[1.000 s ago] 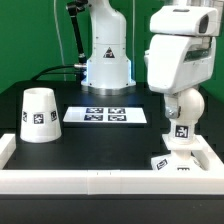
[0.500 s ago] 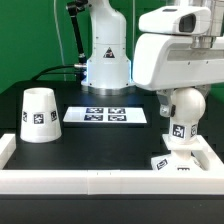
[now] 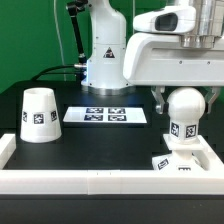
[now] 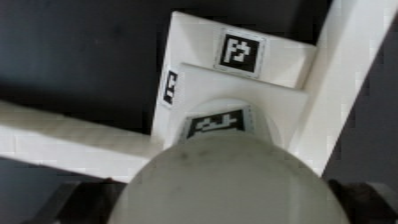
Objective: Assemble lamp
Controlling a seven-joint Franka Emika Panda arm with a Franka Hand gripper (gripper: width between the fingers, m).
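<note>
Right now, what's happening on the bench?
The arm is handling the lamp. The bulb stands upright on the square base at the exterior view's right, by the white rail. The gripper hangs over the bulb's ball top, fingers closed on either side, gripping it. The shade sits apart at the exterior view's left, mouth down, not yet fitted. The marker board lies between them.

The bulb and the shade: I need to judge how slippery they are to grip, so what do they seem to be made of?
The bulb looks like hard white plastic with a smooth, matte finish: even colour, soft shading, no glint. The shade looks the same: opaque white, rigid tapered wall, dull surface. Both carry flat printed tags, probably stickers. Plastic is a guess from looks.
</note>
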